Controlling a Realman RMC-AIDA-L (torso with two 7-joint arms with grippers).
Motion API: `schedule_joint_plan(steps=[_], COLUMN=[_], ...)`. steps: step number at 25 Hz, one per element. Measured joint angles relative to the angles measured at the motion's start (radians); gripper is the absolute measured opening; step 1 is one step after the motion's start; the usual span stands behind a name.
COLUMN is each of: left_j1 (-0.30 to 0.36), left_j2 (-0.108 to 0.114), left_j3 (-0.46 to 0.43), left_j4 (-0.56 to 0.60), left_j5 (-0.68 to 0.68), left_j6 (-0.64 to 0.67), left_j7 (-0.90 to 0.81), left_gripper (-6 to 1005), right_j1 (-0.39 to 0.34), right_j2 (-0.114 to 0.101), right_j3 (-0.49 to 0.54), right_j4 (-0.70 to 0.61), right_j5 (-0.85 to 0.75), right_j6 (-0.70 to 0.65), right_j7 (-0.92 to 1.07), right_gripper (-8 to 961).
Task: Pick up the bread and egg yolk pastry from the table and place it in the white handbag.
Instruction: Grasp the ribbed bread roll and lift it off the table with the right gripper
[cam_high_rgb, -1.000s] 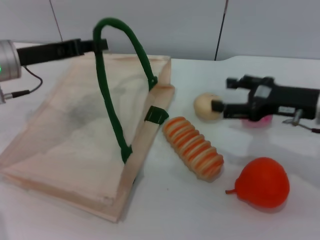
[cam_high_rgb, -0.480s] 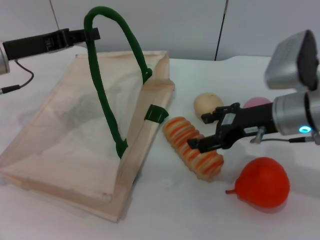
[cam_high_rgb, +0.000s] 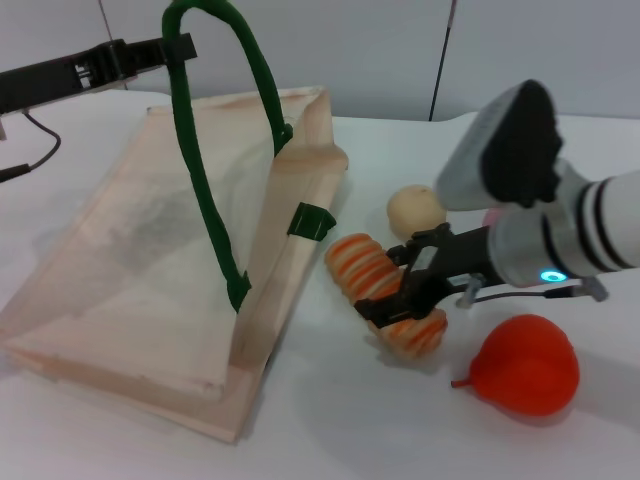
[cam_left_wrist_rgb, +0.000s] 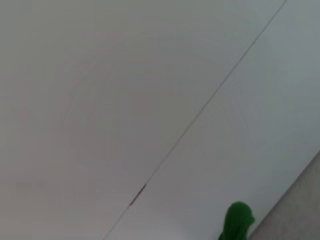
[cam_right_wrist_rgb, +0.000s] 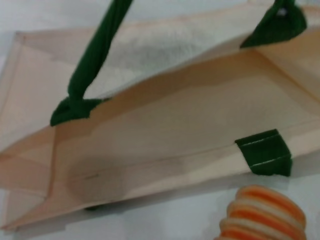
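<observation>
In the head view, the red-orange pear-shaped fruit (cam_high_rgb: 525, 365) lies nearest, in the lower right of the frame. Just above and left of it, the right gripper (cam_high_rgb: 400, 290) has swung down from the right side over the last second and now sits over the bread (cam_high_rgb: 385, 295) at centre frame. Its dark fingers straddle the loaf's middle, wide open, with one tip on the near side and one on the far side. They seem to touch the crust, but they have not clamped yet. I judge the grasp is about to close, so the bread looks likely to go first.

The bread is a long ridged loaf with orange and cream stripes, flat on the white table (cam_high_rgb: 330, 430) just right of the bag's open mouth. The egg yolk pastry (cam_high_rgb: 415, 210), a small pale round bun, sits behind it, untouched.

The white handbag (cam_high_rgb: 150, 270) fills the left half, a cream cloth tote lying flat. At upper left, the left gripper (cam_high_rgb: 165, 50) has raised one dark green handle (cam_high_rgb: 215, 170) higher than before, pulling the mouth wider. It is pinched shut on the handle.
</observation>
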Motion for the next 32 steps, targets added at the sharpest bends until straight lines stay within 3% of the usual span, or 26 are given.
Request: schedule_joint_plan(steps=[8,20,25,32], left_j1=[-0.005,-0.006,-0.006,0.002], left_j2=[-0.001,-0.006,-0.007,-0.004], left_j3=[0.0,0.0,0.0,0.0], left_j4=[-0.009,-0.01,-0.011,-0.011], left_j5=[-0.007,-0.007,-0.007,-0.024], left_j6=[-0.017,-0.016,-0.016,-0.03], left_j7=[0.005,0.009,0.009,0.009], left_gripper=[127,127,128,128], right_j1=[0.121,0.151,0.153,0.145], right_j2=[-0.001,-0.001,-0.002,-0.004], right_j3=[-0.134,-0.154,-0.15,-0.147], right_j4=[0.127,0.185,0.182,0.173], right_j5=[-0.085,-0.185,-0.183,-0.181], right_j6=[0.109,0.163,0.155,0.144], right_j7=[0.211,0.342,0.343,0.337], right_gripper=[861,855,699,615])
